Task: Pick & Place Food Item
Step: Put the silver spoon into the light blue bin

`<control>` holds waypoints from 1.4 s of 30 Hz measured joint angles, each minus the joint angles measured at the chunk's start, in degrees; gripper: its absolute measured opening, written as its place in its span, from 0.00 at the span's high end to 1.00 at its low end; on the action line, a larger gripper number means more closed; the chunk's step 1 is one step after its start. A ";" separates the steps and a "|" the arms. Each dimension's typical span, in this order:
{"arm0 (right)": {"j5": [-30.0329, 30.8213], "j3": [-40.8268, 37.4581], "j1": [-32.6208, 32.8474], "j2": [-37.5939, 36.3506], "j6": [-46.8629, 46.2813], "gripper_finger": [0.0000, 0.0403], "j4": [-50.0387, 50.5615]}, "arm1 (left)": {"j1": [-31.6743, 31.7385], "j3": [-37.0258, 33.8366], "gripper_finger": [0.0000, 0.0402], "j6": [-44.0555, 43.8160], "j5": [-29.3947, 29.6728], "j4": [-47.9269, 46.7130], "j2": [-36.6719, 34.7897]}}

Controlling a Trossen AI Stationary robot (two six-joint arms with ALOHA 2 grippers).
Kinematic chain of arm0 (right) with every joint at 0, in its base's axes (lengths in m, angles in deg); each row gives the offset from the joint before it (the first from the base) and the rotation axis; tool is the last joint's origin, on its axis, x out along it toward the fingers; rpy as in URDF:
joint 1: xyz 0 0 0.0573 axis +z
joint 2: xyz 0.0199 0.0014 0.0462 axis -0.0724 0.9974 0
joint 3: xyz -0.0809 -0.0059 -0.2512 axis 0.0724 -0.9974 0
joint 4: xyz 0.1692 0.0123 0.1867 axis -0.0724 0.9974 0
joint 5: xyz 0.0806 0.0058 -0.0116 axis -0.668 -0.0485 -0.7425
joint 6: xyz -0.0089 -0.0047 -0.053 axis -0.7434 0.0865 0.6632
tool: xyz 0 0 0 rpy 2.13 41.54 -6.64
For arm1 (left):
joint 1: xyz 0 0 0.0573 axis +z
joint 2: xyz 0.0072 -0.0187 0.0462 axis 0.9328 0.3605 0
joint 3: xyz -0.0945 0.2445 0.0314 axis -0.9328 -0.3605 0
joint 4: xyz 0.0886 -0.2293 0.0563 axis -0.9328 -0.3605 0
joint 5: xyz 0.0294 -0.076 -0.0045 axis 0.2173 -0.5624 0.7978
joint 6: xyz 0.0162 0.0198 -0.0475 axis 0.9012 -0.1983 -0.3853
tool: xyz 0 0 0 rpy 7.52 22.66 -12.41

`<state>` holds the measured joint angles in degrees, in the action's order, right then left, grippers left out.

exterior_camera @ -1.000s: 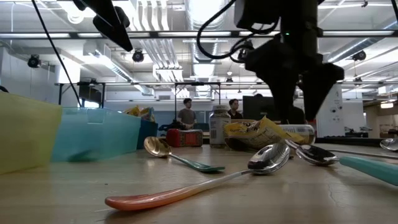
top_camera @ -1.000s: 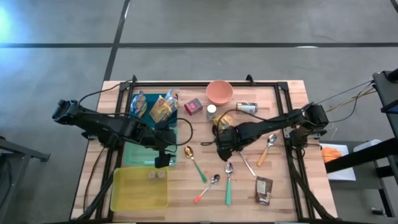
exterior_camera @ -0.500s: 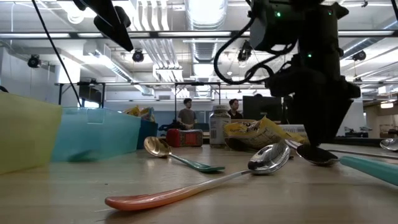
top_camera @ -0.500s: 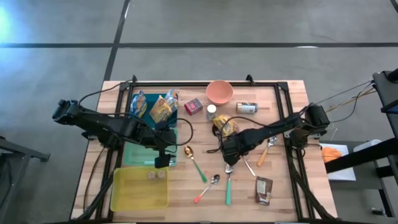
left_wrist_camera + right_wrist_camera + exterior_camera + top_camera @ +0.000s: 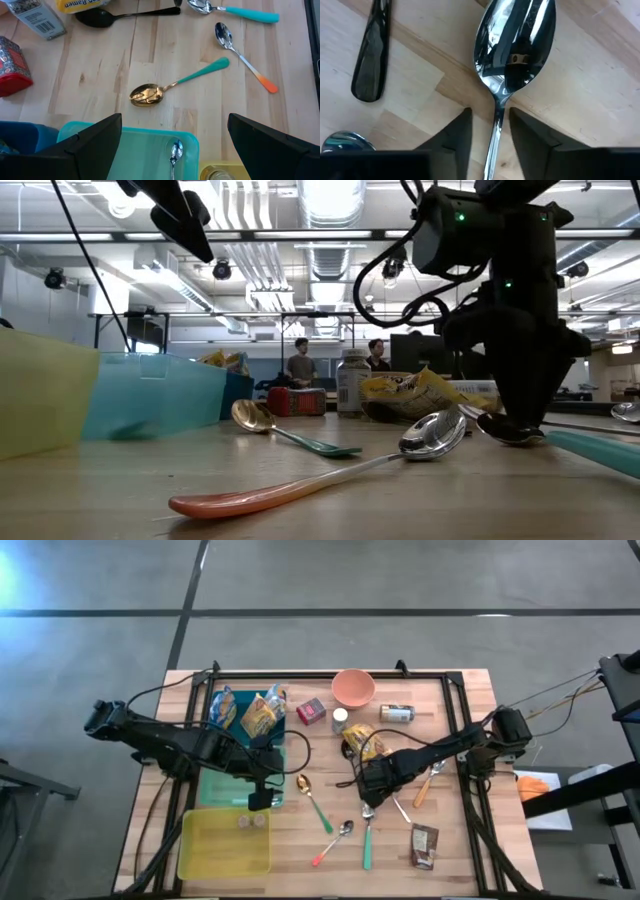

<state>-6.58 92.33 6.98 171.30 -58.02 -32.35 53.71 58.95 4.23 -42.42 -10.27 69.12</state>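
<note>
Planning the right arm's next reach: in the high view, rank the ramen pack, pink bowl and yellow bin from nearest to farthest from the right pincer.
1. Ramen pack, just behind the right pincer.
2. Pink bowl, at the table's far edge.
3. Yellow bin, near-left corner.

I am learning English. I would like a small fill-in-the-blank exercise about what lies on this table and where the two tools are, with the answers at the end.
1. The right tool has one finger on each side of the thin neck of a ____ spoon.
2. The left tool hovers open above the ____ bin.
3. The number of spoons lying in that bin is ____.
4. The spoon with the gold bowl has a ____ handle.
Missing words: silver; teal; one; teal.
</note>
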 joint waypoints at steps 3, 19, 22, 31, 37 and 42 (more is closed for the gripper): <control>0.02 -0.09 0.00 0.00 0.00 0.83 0.05 | 0.04 0.00 0.08 0.00 0.00 0.00 0.00; 0.99 7.18 0.26 -3.55 4.69 0.97 1.45 | 0.40 0.00 0.07 -7.51 -0.04 0.15 0.01; 4.78 9.79 0.26 -5.88 4.74 0.97 1.32 | 0.56 0.00 0.07 -11.49 0.00 0.64 0.02; 22.44 18.27 0.13 -11.16 9.59 0.97 -6.99 | 0.76 -0.94 0.07 -23.78 5.25 13.65 0.02; 23.99 21.48 -0.35 -11.93 18.18 0.97 -18.02 | 0.69 -3.36 0.07 -20.72 5.75 27.34 0.02; 18.02 21.43 -0.25 -11.93 24.83 0.97 -28.82 | 0.63 -3.76 0.07 -10.69 4.58 29.08 0.02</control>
<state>11.44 113.75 6.73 159.36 -33.19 -61.16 54.35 55.20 -6.46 -37.84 18.80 69.14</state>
